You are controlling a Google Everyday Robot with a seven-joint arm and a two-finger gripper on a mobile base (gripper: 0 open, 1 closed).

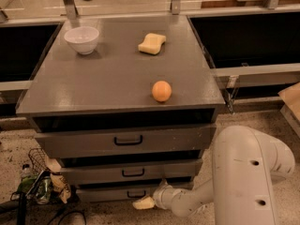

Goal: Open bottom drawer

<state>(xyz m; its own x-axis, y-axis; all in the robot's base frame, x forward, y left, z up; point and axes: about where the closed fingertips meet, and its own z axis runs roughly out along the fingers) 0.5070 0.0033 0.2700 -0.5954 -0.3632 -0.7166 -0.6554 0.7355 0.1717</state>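
The bottom drawer (108, 194) is the slimmest of three grey fronts in the cabinet, low near the floor, and it looks closed. Its small black loop handle (136, 193) sits at the centre of the front. My gripper (143, 202) is cream-tipped and reaches in from the right at floor level. It sits just below and slightly right of that handle, very close to the drawer front. Whether it touches the handle is not clear. The white arm (243, 172) bends up at the lower right.
On the cabinet top (93, 88) stand a white bowl (82, 39), a yellow sponge (152, 43) and an orange (161, 91). The middle drawer (131, 172) and top drawer (126, 140) are closed. Wires, a basket and bags (42, 184) lie on the floor to the left.
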